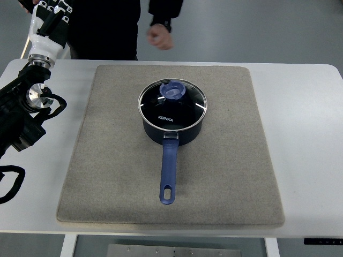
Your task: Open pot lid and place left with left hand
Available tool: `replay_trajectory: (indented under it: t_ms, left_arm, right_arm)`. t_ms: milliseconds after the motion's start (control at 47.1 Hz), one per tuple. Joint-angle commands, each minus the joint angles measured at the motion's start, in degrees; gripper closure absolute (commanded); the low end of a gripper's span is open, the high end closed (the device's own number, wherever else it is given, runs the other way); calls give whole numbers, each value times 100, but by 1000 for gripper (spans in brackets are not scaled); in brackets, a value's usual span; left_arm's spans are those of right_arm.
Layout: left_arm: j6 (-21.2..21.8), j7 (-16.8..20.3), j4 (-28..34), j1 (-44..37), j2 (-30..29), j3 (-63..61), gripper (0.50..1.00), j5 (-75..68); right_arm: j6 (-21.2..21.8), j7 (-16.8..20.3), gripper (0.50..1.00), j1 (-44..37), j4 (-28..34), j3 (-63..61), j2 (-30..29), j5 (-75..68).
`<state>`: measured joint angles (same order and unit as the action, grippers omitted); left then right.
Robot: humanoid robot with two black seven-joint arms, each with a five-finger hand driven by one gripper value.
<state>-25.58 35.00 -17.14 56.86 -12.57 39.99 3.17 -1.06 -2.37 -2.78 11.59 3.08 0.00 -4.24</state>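
pot lid, glass with a blue knob, sits closed on a dark blue pot at the middle of a grey mat. left hand hovers well apart at the table's far-left corner, fingers loosely extended, holding nothing.

Table carries mat at centre. Pot stands on mat, slightly toward far side. Lid seated on pot, knob on top. Pot handle extends toward near edge. Left hand at far-left corner, above table edge, well apart from pot. Person stands behind table; person's hand beyond far edge of mat.
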Motion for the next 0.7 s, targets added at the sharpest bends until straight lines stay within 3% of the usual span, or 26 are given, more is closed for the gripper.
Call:
replay_trajectory:
  t_ms: [0,679]
  left_arm:
    - [0,0,0,1,0,-9,510,-9]
    - [0,0,17,-25,-44,-26,510,-9]
  right_arm:
    - [0,0,585,-3,1,0,0,2]
    - [0,0,585,-3,1,0,0,2]
